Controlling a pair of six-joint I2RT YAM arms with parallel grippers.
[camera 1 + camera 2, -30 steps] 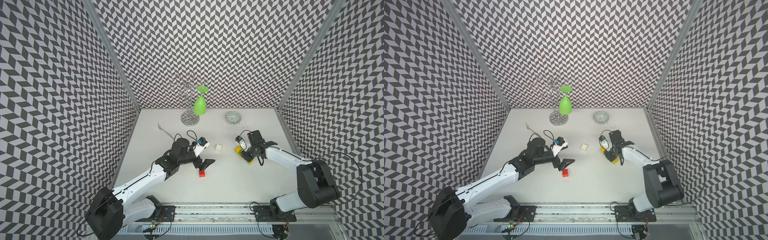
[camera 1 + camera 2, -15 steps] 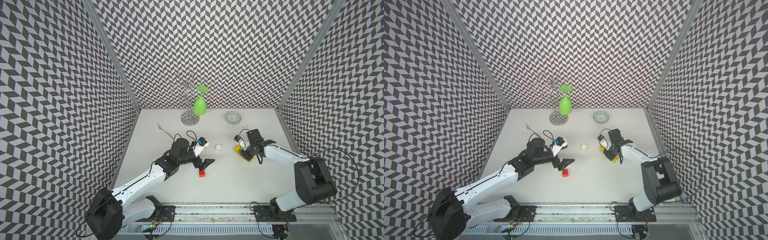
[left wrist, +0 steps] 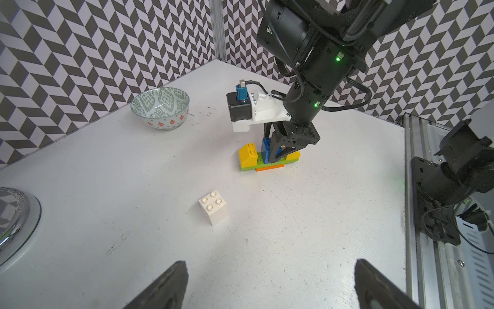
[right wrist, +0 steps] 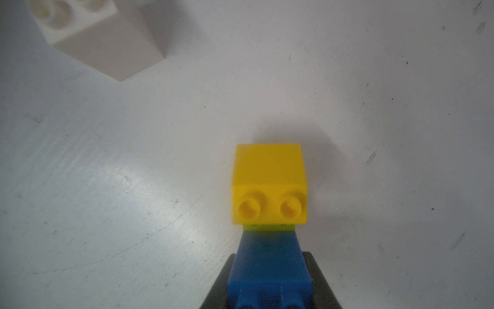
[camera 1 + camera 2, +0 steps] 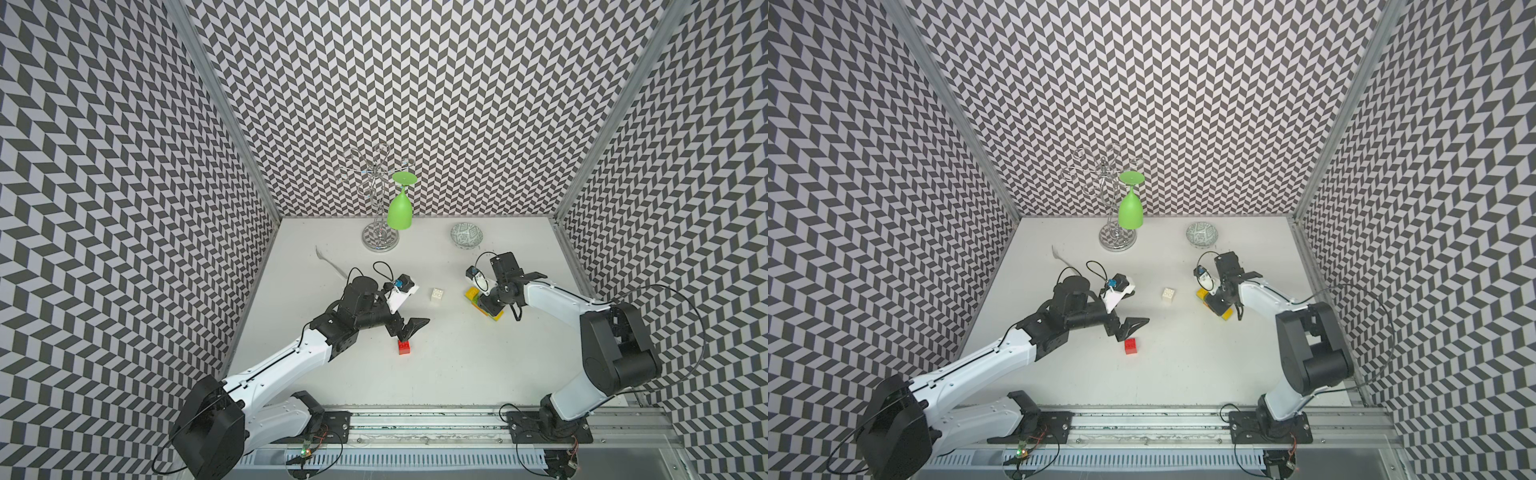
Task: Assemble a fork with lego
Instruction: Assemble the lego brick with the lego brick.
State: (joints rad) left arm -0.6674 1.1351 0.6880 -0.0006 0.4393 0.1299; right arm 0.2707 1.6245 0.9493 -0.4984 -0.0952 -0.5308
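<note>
The partly built fork (image 3: 264, 161) stands on the table: orange brick at the bottom, lime green layer, then a yellow sloped brick (image 4: 268, 184), a blue brick (image 4: 268, 264) and another yellow one on top. My right gripper (image 3: 278, 151) (image 5: 487, 305) (image 5: 1217, 305) (image 4: 270, 281) is shut on the blue brick from above. A loose white brick (image 5: 436, 296) (image 5: 1168, 296) (image 3: 213, 207) stands to the left of the build. My left gripper (image 5: 409, 330) (image 5: 1126, 328) (image 3: 270, 267) hangs open and empty high above the table, well clear of a loose red brick (image 5: 404, 347) (image 5: 1131, 346).
A patterned bowl (image 5: 467, 235) (image 3: 160, 108) sits at the back right. A wire glass rack (image 5: 380, 241) with a hanging green glass (image 5: 400, 212) stands at the back centre. A thin pale plastic fork (image 5: 330, 262) lies back left. Patterned walls close three sides.
My right arm has swung a little to the left, and the build under its gripper has shifted slightly that way. The left arm and the loose bricks have not moved.
</note>
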